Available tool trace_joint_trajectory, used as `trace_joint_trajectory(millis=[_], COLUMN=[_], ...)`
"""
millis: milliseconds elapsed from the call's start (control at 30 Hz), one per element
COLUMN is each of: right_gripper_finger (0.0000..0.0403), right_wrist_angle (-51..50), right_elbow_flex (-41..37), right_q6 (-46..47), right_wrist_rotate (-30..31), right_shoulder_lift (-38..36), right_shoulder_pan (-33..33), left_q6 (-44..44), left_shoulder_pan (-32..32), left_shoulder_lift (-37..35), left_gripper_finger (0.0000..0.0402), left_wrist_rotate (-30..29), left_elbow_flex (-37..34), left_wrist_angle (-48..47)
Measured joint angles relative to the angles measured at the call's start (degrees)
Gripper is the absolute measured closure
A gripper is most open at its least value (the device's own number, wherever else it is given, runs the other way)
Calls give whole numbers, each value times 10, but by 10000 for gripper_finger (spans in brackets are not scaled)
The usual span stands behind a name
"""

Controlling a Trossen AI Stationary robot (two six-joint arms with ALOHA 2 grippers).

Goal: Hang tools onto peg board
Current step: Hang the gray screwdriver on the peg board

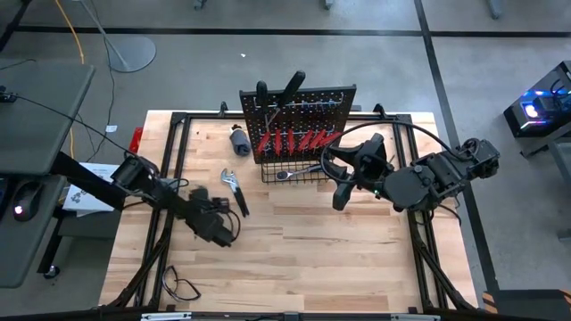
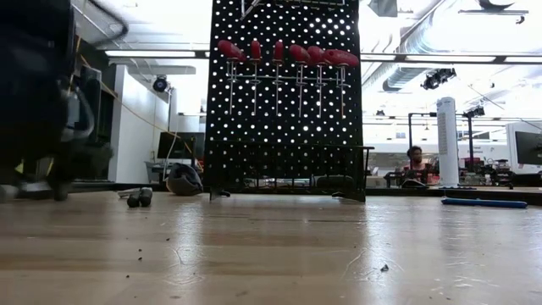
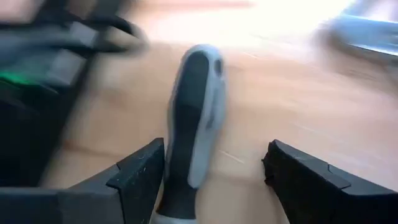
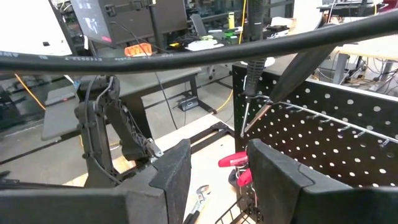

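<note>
- Black peg board stood at the worktop's far middle in the high view; pliers lay left of it, near the left gripper.
- Low view: red screwdrivers hung in a row.
- Left wrist view: wide jaws straddled a stiff, probably light grey-black handle; mid-handle looked the best hold.
- Right wrist view: right gripper, partly open and empty, hung near the board.

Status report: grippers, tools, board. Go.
Left gripper open, straddling a grey-and-black tool handle on the table. Right gripper empty, beside the peg board. Red screwdrivers already hung. Nothing blocking.
</note>
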Motion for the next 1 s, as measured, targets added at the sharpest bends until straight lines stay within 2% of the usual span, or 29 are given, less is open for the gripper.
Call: trace_joint_trajectory(millis=[133,267,400,467,533,667,867,1000], right_gripper_finger=[252,252,252,252,252,252,252,252], right_wrist_angle=[1,1,1,1,1,1,0,-5], right_elbow_flex=[0,0,0,0,0,0,0,0], right_q6=[8,20,26,28,29,39,40,39], right_wrist_rotate=[0,0,-1,-1,-1,0,-1,1], right_shoulder_lift=[0,0,0,0,0,0,0,0], right_shoulder_pan=[0,0,0,0,2,6,14,14], left_q6=[7,59,148,174,180,225,255,276], left_shoulder_pan=[-8,-12,-4,5,13,22,22,15], left_shoulder_lift=[-1,-1,0,4,12,18,-4,-53], left_gripper_finger=[133,133,141,165,208,330,332,332], left_wrist_rotate=[-33,-41,-45,-44,-43,-36,-7,27], left_elbow_flex=[39,86,98,98,100,99,98,96], left_wrist_angle=[77,125,168,179,181,195,192,170])
